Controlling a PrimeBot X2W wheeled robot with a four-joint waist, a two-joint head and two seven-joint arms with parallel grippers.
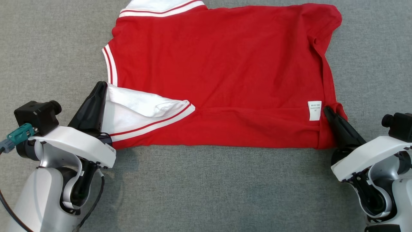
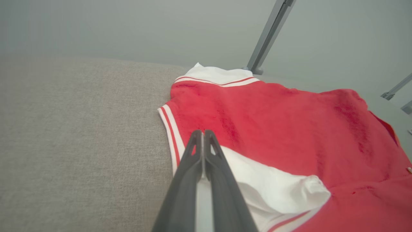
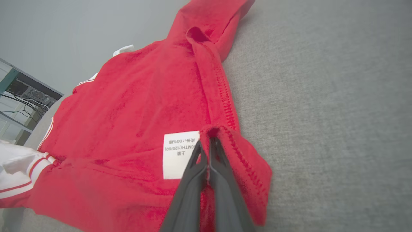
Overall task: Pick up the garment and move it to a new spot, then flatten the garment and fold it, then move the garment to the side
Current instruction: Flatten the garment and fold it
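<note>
A red garment (image 1: 219, 74) with white, red-striped trim lies spread on the grey cloth surface, its near edge folded over. My left gripper (image 1: 102, 86) is shut on the white sleeve (image 1: 141, 109) at the garment's near left corner; in the left wrist view the fingers (image 2: 203, 135) pinch white cloth (image 2: 267, 183). My right gripper (image 1: 327, 111) is shut on the red hem at the near right corner, beside a white care label (image 1: 314, 110). In the right wrist view the fingertips (image 3: 207, 145) bite the red hem (image 3: 244, 161) next to the label (image 3: 178, 154).
Grey fabric surface (image 1: 209, 187) stretches all around the garment, with bare room in front and on both sides. A grey metal post (image 2: 270, 32) rises beyond the surface's far edge. Shelving with equipment (image 3: 25, 96) stands off to one side.
</note>
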